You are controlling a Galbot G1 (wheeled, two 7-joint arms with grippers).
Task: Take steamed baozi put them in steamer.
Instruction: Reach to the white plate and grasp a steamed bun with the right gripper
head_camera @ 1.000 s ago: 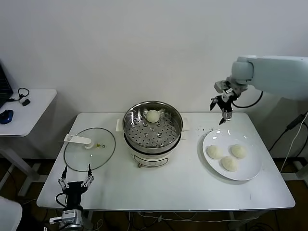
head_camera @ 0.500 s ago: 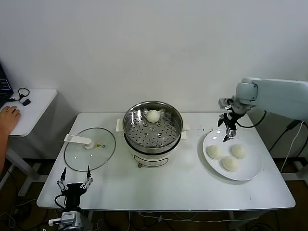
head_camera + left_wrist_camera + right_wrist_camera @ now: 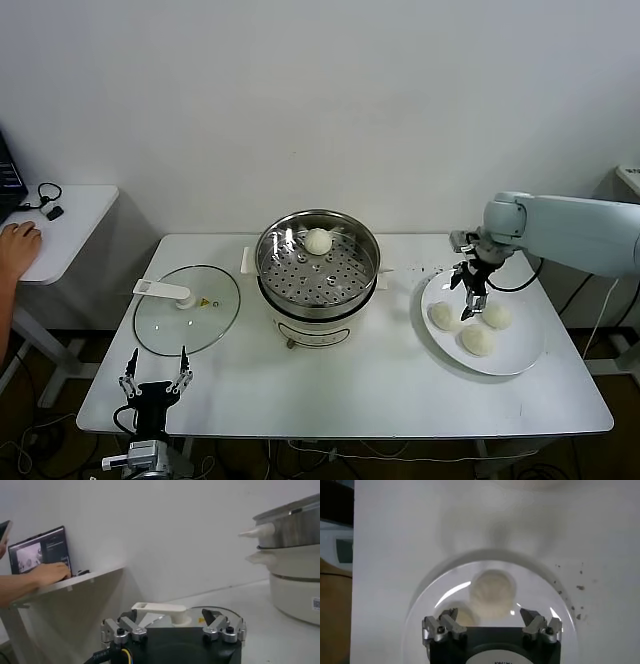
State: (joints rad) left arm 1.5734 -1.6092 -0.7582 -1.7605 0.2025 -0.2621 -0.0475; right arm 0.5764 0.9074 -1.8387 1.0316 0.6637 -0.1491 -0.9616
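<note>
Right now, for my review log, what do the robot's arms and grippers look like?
The right arm has a smooth pale grey-white shell with a rounded wrist joint and a black cable looping beneath it. The right gripper is small and dark, with grey metal finger bases and black tips. The left gripper, at the table's near edge, matches: black body, grey hinged fingers with black tips, yellow wiring.

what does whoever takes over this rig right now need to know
Right gripper: open, empty, over the white plate above the three baozi on it.
Left gripper: open, empty, parked at the table's near left edge by the glass lid.
Steamer: uncovered at table centre, one baozi on its perforated tray.
Done: one of four baozi in.
Left: grasp and move the three from the plate into the steamer.
</note>
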